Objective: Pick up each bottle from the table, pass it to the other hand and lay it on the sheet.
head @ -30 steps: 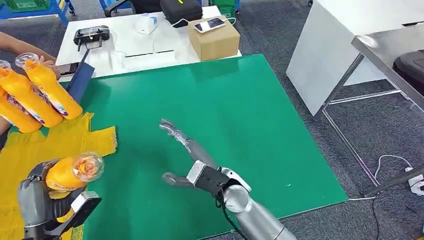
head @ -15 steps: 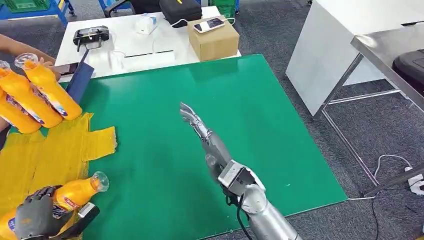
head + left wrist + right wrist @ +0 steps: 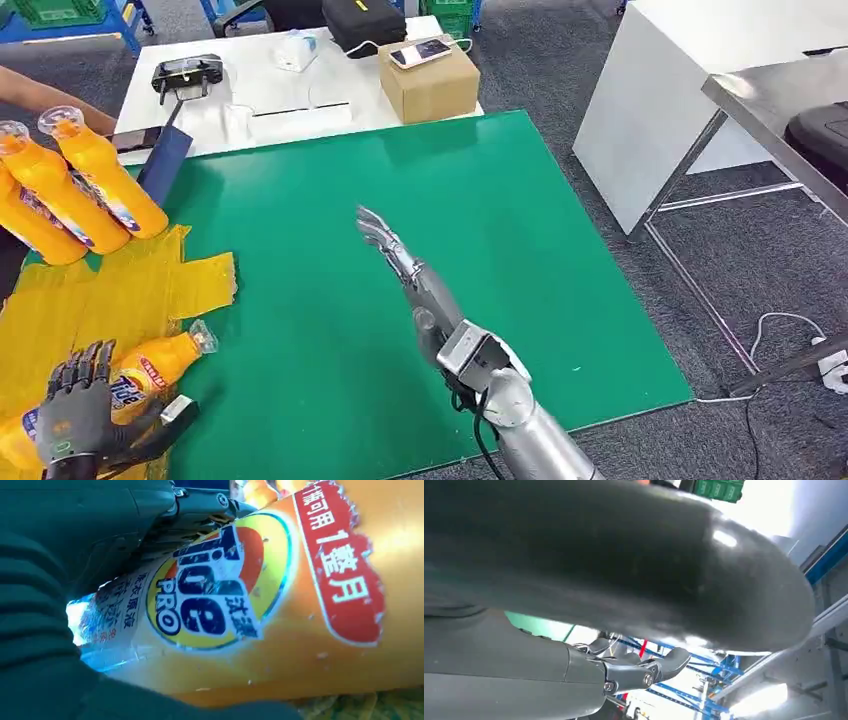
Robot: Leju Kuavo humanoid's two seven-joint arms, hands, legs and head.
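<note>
Head view: my left hand [image 3: 75, 410] rests over the orange bottle [image 3: 150, 368] lying on the yellow sheet [image 3: 120, 290], fingers spread, grip unclear; right hand [image 3: 400, 265] open, empty, over the green mat [image 3: 450, 200]. Left wrist view: glossy label [image 3: 210, 595], probably slippery and heavy; I'd grasp mid-body. Right wrist view: fingers [image 3: 644, 672] apart

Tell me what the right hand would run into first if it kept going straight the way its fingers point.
Probably nothing soon: the right hand points up-left over bare green mat. Beyond its far edge lies the white table; height is unclear.
</note>
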